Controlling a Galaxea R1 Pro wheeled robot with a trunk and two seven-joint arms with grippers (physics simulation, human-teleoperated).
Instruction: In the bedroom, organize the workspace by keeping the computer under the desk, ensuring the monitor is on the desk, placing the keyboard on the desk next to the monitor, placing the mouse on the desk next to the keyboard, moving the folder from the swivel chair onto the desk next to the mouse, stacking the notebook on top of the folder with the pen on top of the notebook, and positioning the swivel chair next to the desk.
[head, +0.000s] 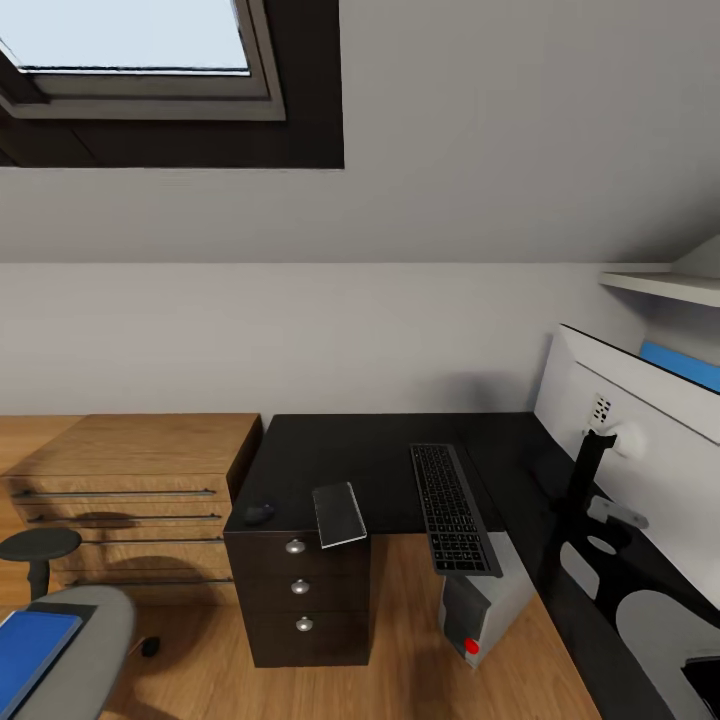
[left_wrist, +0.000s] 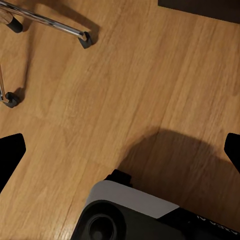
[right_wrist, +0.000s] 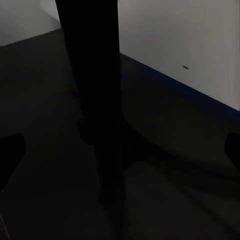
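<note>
A keyboard (head: 454, 508), notebook (head: 339, 514) and monitor (head: 640, 440) are seen on the desk (head: 380, 455), the folder (head: 32, 650) remains on the chair (head: 85, 655), and both grippers are seen spread open.

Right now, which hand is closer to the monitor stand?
Right. The right hand hovers just above the monitor stand on the desk; the left hand hangs over the wood floor.
</note>
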